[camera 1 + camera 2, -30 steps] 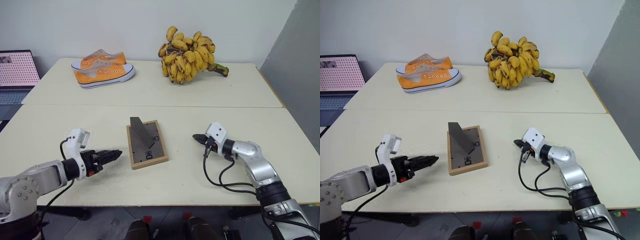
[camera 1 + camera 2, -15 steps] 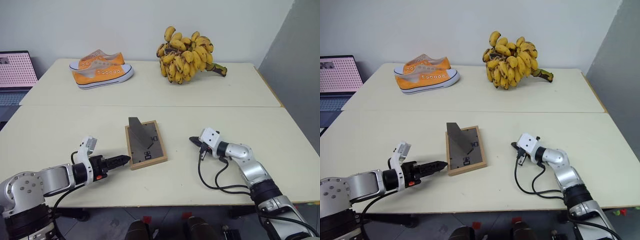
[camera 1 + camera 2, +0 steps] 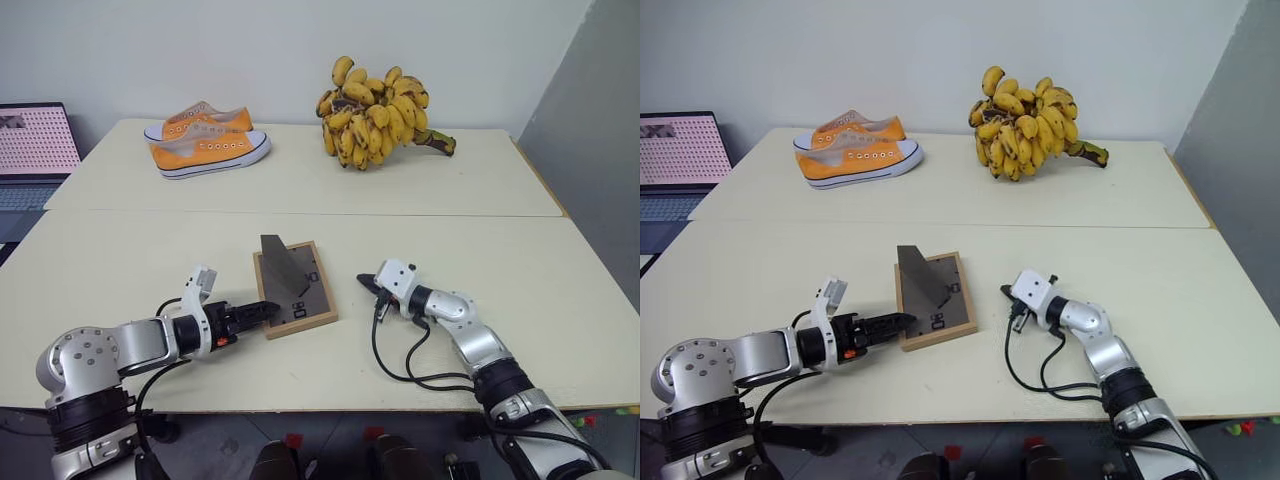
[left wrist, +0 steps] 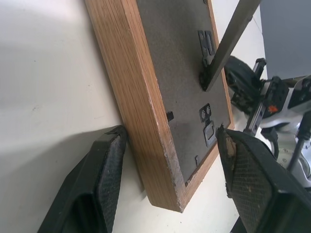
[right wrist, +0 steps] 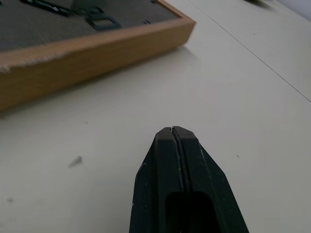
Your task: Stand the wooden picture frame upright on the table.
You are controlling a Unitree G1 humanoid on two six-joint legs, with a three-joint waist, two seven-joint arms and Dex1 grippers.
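Left wrist view: frame (image 4: 146,116) corner between left tool's (image 4: 170,160) fingers.

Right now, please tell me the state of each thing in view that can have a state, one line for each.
wooden picture frame: lying face down on the table, easel stand folded out and sticking up.
left gripper: open, one finger on each side of the frame's near corner, not clamped.
right gripper: shut, empty, apart from the frame's right edge.
laptop: open, screen on.
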